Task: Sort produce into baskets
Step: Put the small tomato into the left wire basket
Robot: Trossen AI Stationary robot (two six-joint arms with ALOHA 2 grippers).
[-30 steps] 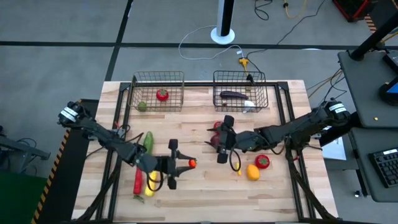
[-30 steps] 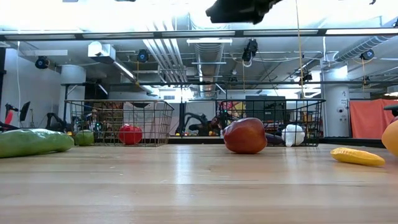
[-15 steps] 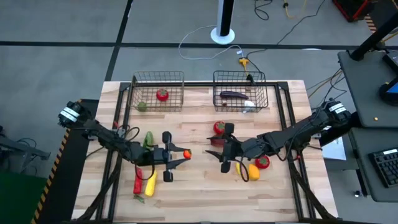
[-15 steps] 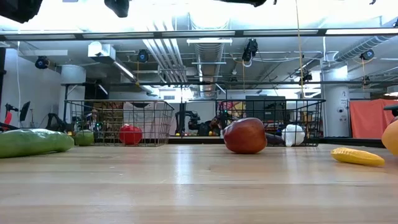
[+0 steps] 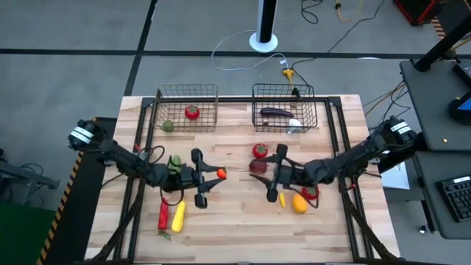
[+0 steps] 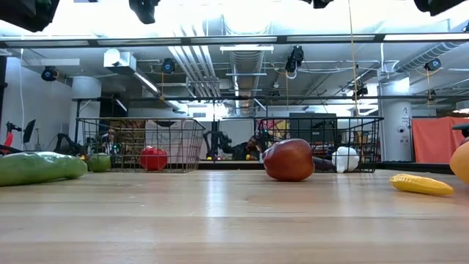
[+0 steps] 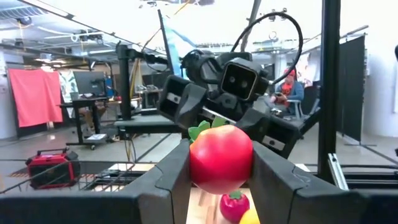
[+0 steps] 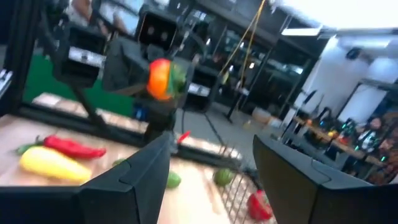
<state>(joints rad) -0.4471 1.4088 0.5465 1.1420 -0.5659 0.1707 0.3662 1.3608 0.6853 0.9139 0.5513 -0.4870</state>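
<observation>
My left gripper (image 5: 216,175) is left of the table's middle, shut on a small orange-red round fruit with green leaves (image 7: 221,158). My right gripper (image 5: 271,174) faces it from the right, open and empty, beside a dark-red piece (image 5: 257,166) and a red tomato (image 5: 259,151) that rest on the table. The left wire basket (image 5: 187,94) holds a red tomato (image 5: 192,112) and a green round one (image 5: 168,125). The right wire basket (image 5: 284,92) holds a purple eggplant (image 5: 274,112) and a white piece (image 5: 294,124). My left gripper pinches the round fruit by its two opposite sides (image 7: 198,163) between its two fingers, at their free ends. The fingers lie about level and point toward the table's right. The fruit is lifted clear of the table, its leaves on top.
A green cucumber (image 5: 175,163), a red pepper (image 5: 163,214) and a long yellow piece (image 5: 177,215) lie under and near the left arm. A small yellow piece (image 5: 282,199), an orange one (image 5: 299,204) and a red one (image 5: 310,193) lie by the right gripper.
My left gripper has carried the fruit up and toward the table's far edge, still shut on it. My right gripper has risen and drawn back toward the table's right edge, away from the dark-red piece, which stays on the table.
</observation>
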